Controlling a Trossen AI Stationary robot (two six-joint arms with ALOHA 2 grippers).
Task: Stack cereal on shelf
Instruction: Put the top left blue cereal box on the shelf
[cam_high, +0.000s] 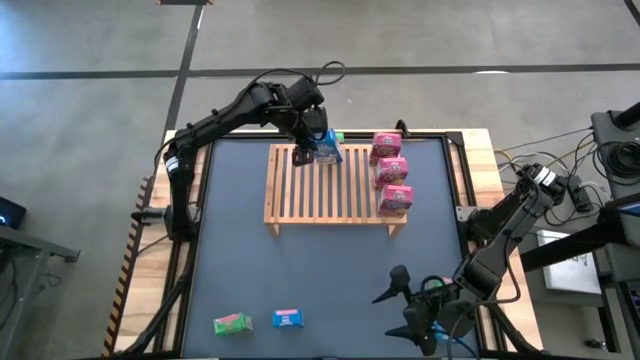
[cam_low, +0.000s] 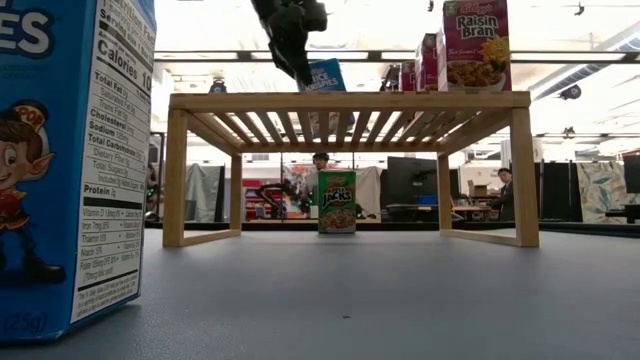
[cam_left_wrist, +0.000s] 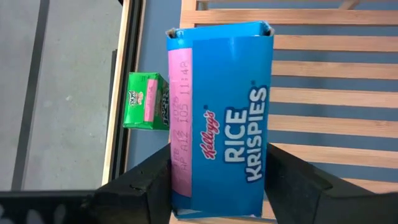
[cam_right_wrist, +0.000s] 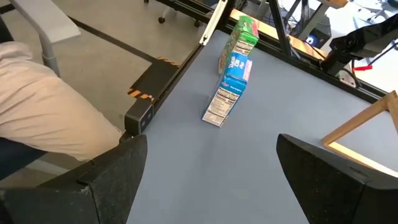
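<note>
The shelf (cam_high: 335, 185), a slatted light-wood rack, stands mid-table. Three pink cereal boxes (cam_high: 390, 172) stand in a row on its right part. My left gripper (cam_high: 305, 150) is over the middle of its far edge, shut on a blue cereal box (cam_left_wrist: 217, 118). A green box (cam_left_wrist: 148, 101) stands on the table just beyond the shelf's far edge. Another green box (cam_high: 232, 323) and another blue one (cam_high: 288, 319) sit near the table's front edge. My right gripper (cam_high: 400, 305) hovers open at the near right, touching nothing. My left gripper pinches the blue box's two broad faces between its two fingers (cam_left_wrist: 292, 180), near the box's top end. The fingers slant down from the table's far left and lie across the box. The box's lower end (cam_low: 325, 88) is level with the slats.
The shelf's left and middle slats (cam_high: 300, 195) are bare. The near blue box (cam_low: 70, 170) fills the low view's left. A person's light trouser leg shows beyond the table's edge in the right wrist view. Cables and gear (cam_high: 600, 160) lie to the right.
</note>
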